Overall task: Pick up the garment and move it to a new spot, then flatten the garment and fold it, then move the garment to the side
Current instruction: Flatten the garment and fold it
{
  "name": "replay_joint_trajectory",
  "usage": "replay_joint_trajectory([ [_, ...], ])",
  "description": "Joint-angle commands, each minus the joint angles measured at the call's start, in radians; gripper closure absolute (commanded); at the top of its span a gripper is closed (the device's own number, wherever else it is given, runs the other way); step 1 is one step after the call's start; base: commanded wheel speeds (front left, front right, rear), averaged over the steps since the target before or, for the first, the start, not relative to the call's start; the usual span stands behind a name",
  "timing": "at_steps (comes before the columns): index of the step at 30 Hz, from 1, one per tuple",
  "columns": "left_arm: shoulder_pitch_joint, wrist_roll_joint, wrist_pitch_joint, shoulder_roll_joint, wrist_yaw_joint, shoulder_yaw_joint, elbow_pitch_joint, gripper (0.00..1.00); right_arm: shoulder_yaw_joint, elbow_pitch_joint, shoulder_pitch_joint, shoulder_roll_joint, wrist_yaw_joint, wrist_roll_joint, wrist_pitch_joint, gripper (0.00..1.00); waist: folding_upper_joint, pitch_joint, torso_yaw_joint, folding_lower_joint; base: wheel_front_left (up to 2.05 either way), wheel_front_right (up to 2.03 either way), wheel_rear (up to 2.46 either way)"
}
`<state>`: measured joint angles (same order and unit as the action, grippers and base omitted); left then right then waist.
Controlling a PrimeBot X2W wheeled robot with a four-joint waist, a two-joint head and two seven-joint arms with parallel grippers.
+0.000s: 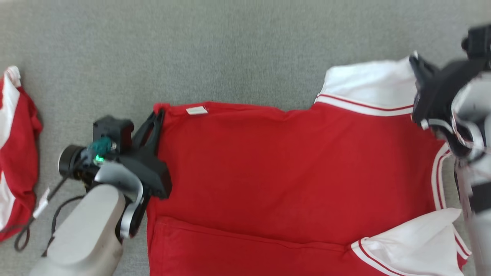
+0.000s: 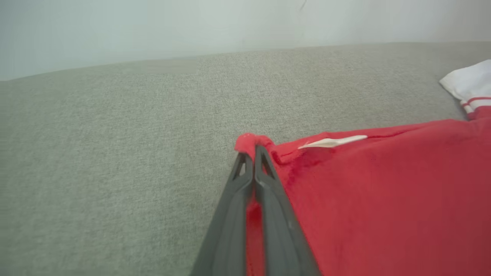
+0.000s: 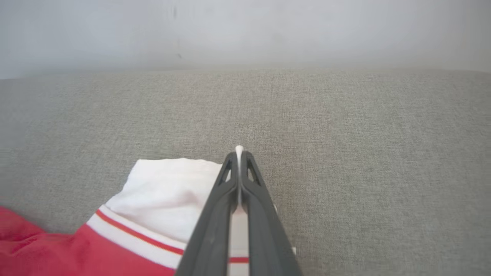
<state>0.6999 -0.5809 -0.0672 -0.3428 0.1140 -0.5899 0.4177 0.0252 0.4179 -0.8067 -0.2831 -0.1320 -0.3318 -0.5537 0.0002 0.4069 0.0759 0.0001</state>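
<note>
Grey woven upholstery (image 1: 245, 46) carries the red shirt (image 1: 287, 165), spread across the middle and right of the head view. Nearest the robot, its lower edge runs off the frame, so how flat that part lies cannot be told. A ridge (image 1: 249, 234) crosses the cloth just above, beside a white sleeve (image 1: 406, 237).

Further out, the left gripper (image 1: 157, 117) is pressed together on the red corner by the label (image 1: 196, 110). The right gripper (image 3: 238, 155) pinches the edge of the far white sleeve (image 1: 368, 80).

Flattening, I judge, calls for drawing both holds apart evenly and low. The sleeve bite looks thin and may slip. The right forearm (image 1: 470, 103) is blurred. Another red-and-white garment (image 1: 19, 153) is cut off at the left. Beyond stands a pale wall (image 2: 230, 23).
</note>
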Motion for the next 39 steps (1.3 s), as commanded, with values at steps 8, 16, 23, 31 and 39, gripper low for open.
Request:
replay_joint_trajectory([
  [8,-0.099,0.011,-0.079,-0.025,0.011,-0.004,-0.001,1.00,-0.070,-0.301,0.312,-0.035,0.002,-0.109,-0.148,1.00,-0.0002,-0.100,-0.012,-0.0001,0.00,0.00,0.00],
  [16,-0.211,-0.030,-0.122,-0.034,0.030,0.015,0.000,1.00,-0.211,-0.587,0.601,0.043,0.002,-0.105,-0.339,1.00,-0.0002,-0.142,-0.035,-0.0001,0.00,0.00,0.00],
  [23,-0.289,-0.060,-0.140,-0.023,0.045,0.019,-0.017,1.00,-0.247,-0.685,0.715,0.104,0.002,-0.097,-0.413,1.00,-0.0002,-0.170,-0.030,-0.0001,0.00,0.00,0.00],
  [31,-0.348,-0.078,-0.146,-0.012,0.063,0.020,-0.025,1.00,-0.268,-0.744,0.797,0.141,0.002,-0.075,-0.471,1.00,-0.0002,-0.191,-0.018,-0.0001,0.00,0.00,0.00],
  [39,-0.372,-0.096,-0.147,-0.009,0.068,0.023,-0.018,1.00,-0.284,-0.757,0.857,0.174,0.002,-0.055,-0.538,1.00,-0.0002,-0.203,-0.012,-0.0001,0.00,0.00,0.00],
])
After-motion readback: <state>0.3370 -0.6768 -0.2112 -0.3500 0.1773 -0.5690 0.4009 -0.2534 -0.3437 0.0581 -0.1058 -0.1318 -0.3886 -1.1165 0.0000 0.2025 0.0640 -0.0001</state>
